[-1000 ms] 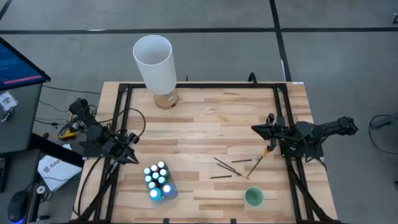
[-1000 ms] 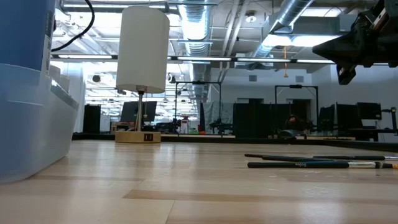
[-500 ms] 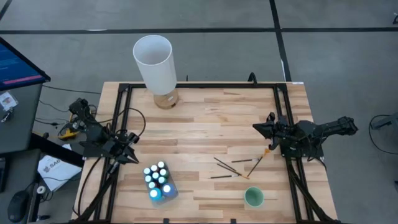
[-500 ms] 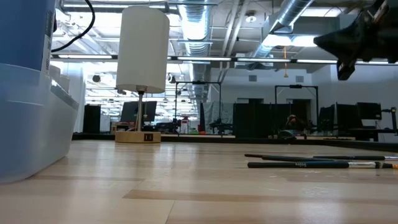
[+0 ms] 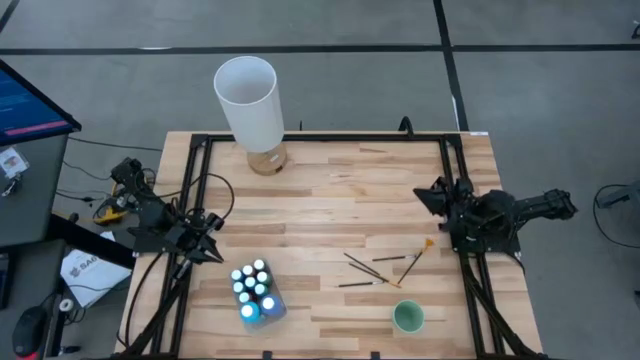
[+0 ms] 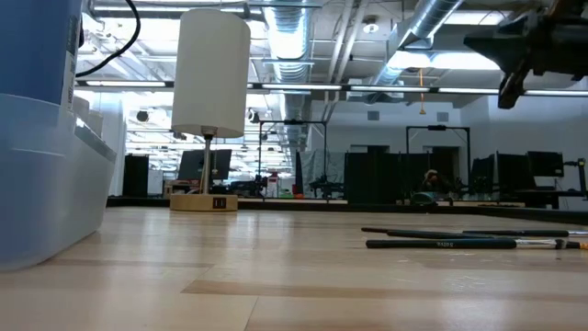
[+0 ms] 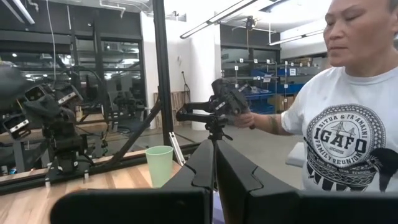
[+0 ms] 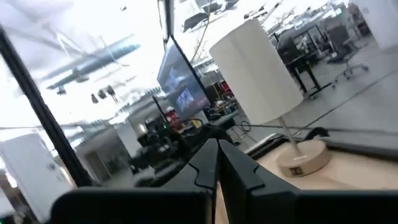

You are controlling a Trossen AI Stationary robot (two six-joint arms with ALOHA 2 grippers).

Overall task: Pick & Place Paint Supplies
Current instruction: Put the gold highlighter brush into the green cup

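Small white-capped bottles (image 5: 254,289) stand packed in a clear tray near the table's near-left edge; the tray's wall (image 6: 41,184) fills the low view's left. Several thin dark brushes (image 5: 366,270) lie flat on the wood right of centre, one with an orange end (image 5: 417,257); the low view shows them as brushes (image 6: 459,241). My left gripper (image 5: 216,252) waits shut by the table's left edge, just left of the bottles; its fingers (image 7: 215,171) meet. My right gripper (image 5: 421,195) hovers shut above the table's right side, beyond the brushes, and holds nothing (image 8: 217,163).
A tall white cylinder on a wooden base (image 5: 248,100) stands at the far-left edge. A small green cup (image 5: 407,317) sits near the near edge, right of centre. A black frame (image 5: 320,139) borders the table. A person in a white shirt (image 7: 348,124) stands beyond the near edge.
My right gripper has drawn back toward the table's right and far edges, away from the brushes, and has risen a little in the low view. It has stayed shut. The brushes, the bottles and my left arm have kept still.
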